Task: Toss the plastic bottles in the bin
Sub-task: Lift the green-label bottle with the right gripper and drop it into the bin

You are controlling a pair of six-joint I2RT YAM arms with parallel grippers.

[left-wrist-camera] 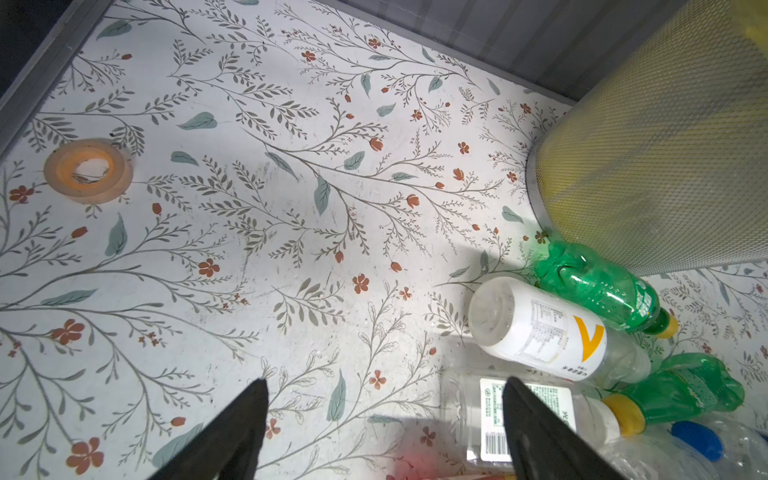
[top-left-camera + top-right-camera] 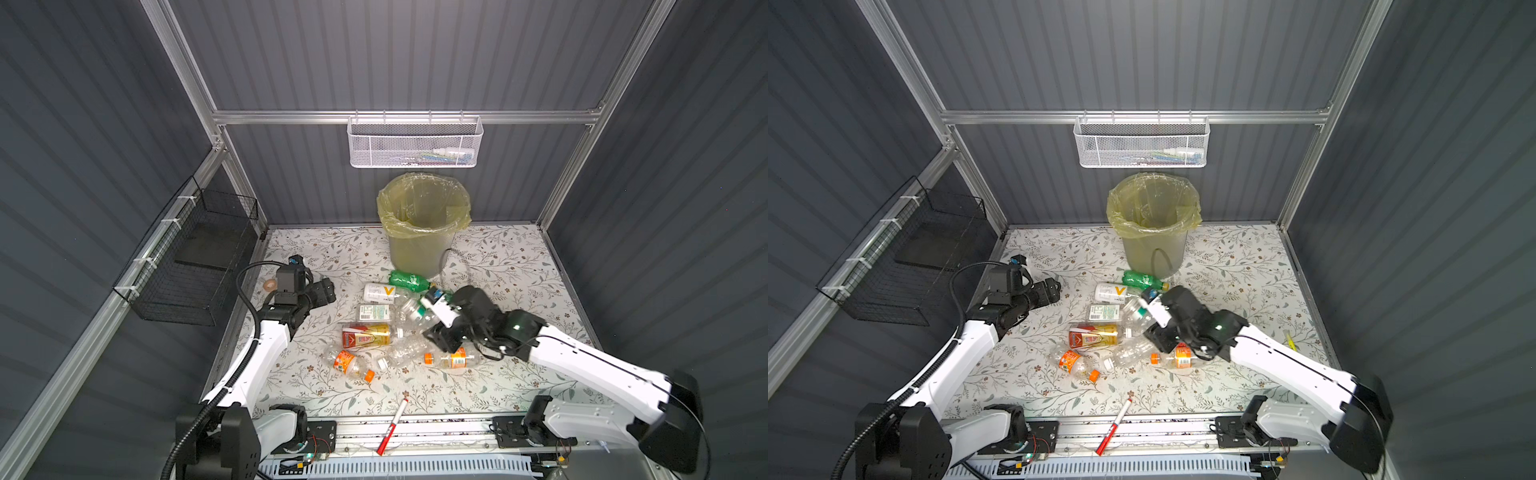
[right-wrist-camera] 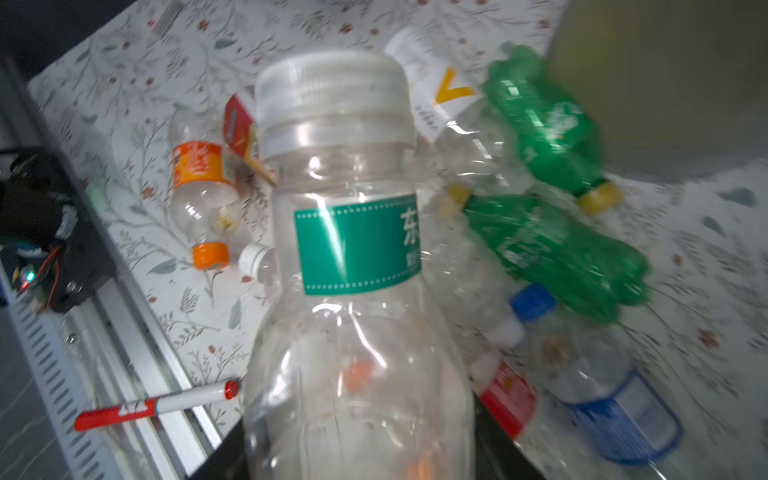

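Note:
Several plastic bottles lie in a heap on the floral table in front of the bin (image 2: 419, 224), a grey basket lined with a yellow bag. Among them are a green bottle (image 2: 409, 280), a white V-label bottle (image 2: 380, 293), a red-and-gold label bottle (image 2: 365, 336) and an orange-label bottle (image 2: 349, 363). My right gripper (image 3: 357, 436) is shut on a clear bottle with a green label and white cap (image 3: 353, 241), raised over the heap (image 2: 415, 311). My left gripper (image 1: 385, 382) hangs open to the left of the heap (image 2: 326, 291), holding nothing.
A red-and-white marker pen (image 2: 390, 428) lies at the table's front edge. A tan tape roll (image 1: 88, 170) sits by the left wall. A white mesh basket (image 2: 415, 143) hangs on the back wall. A black wire basket (image 2: 195, 257) hangs on the left wall.

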